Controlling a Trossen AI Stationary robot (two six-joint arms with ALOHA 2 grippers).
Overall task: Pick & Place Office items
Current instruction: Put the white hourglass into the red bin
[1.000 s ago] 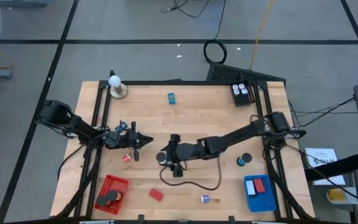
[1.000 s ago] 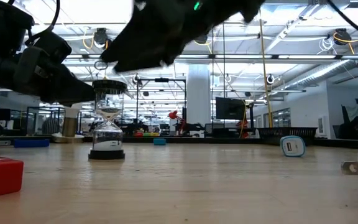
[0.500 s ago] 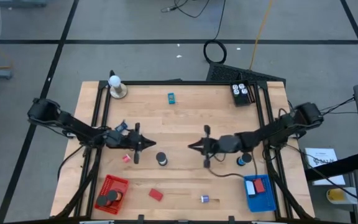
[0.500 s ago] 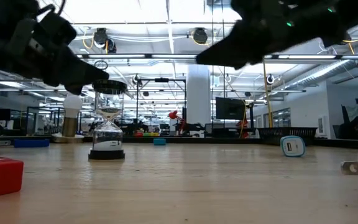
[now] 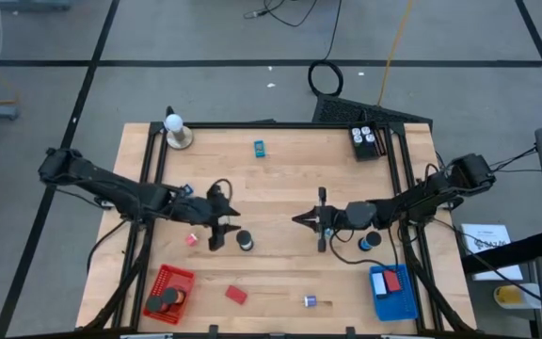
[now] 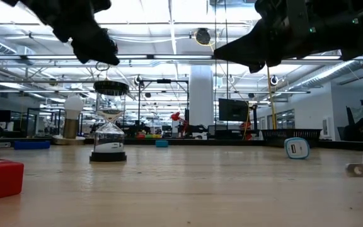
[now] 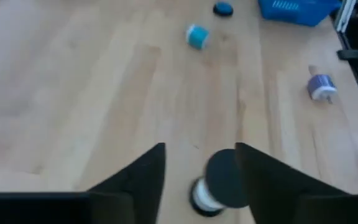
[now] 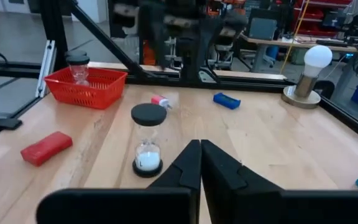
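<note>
A black-capped hourglass [image 5: 246, 241] stands upright on its base on the wooden table [image 5: 280, 179], also seen in the low view [image 6: 109, 129]. My left gripper [image 7: 201, 168] hovers open above it and slightly to its left, touching nothing; the hourglass [image 7: 219, 186] shows between its fingers. In the high view my left gripper [image 5: 228, 222] sits just left of the hourglass. My right gripper [image 5: 296, 219] floats to the hourglass's right, shut and empty [image 8: 199, 149], pointing level at it [image 8: 148, 140].
A red basket [image 5: 168, 294] stands near left and a blue basket [image 5: 392, 290] near right, each holding pieces. Loose on the table lie a red block [image 5: 236, 294], a pink bit [image 5: 192, 239], a purple plug [image 5: 310, 301], a blue-sand hourglass [image 5: 371, 241] and a teal piece [image 5: 260, 147]. A white ball lamp [image 5: 176, 132] stands far left.
My right gripper has drawn back from the hourglass toward the table's right edge. My left gripper has risen and shifted slightly right, over the hourglass. The hourglass has stayed upright in place.
</note>
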